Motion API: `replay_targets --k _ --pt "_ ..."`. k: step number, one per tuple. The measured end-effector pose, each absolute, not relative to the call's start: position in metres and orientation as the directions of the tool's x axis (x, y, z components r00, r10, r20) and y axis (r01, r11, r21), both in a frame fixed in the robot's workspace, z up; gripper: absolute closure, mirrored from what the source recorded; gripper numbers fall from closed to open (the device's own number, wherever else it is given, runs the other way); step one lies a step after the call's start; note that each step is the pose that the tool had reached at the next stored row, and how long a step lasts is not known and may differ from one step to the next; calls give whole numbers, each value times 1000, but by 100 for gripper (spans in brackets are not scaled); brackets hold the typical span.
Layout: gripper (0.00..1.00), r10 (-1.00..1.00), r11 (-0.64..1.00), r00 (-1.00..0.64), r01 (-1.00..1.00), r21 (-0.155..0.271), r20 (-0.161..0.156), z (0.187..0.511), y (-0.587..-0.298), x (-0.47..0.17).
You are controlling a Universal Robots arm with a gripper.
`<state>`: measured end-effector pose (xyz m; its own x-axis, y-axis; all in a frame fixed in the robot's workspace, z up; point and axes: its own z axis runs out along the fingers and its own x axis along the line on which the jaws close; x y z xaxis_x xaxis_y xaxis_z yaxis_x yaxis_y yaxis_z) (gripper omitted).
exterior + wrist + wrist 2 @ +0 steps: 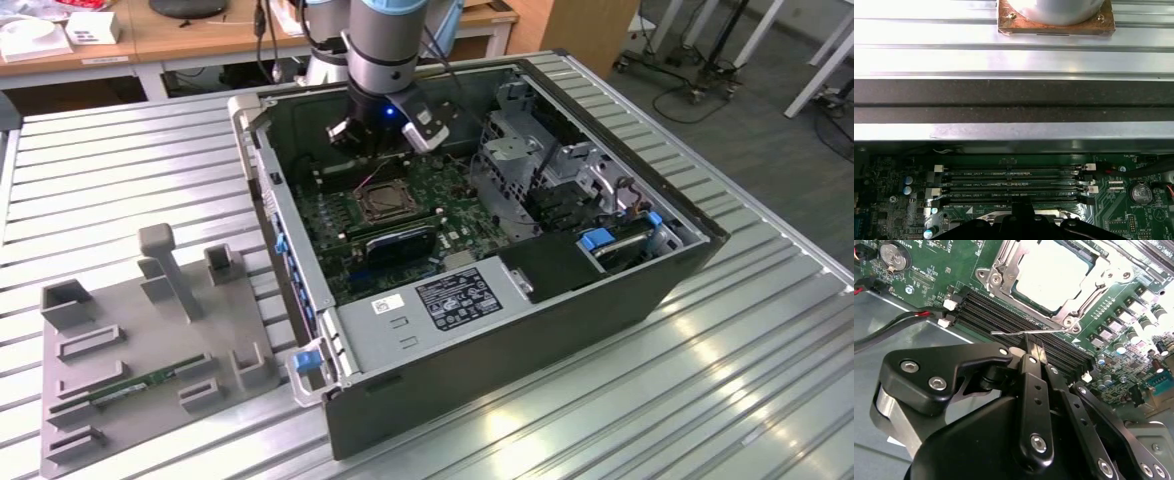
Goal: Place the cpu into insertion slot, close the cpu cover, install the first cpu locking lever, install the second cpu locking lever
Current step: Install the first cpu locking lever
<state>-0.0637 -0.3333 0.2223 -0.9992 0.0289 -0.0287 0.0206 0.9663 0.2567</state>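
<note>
fingers [1034,347] apparently closed, touching locking lever [1014,333] beside cpu [1054,275].

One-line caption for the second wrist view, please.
Shut gripper at the thin locking lever; cpu lies framed by the lowered cpu cover.

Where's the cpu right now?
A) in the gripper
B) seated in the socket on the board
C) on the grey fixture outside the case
B: in the second wrist view the cpu lies flat on the board inside the window of the cpu cover; the gripper, over the memory slots, carries no chip.
</note>
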Motion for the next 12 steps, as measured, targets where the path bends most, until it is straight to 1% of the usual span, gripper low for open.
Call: replay_targets --k 12 --pt "89 29 966 -999 21 256 -28 219 -333 -63"
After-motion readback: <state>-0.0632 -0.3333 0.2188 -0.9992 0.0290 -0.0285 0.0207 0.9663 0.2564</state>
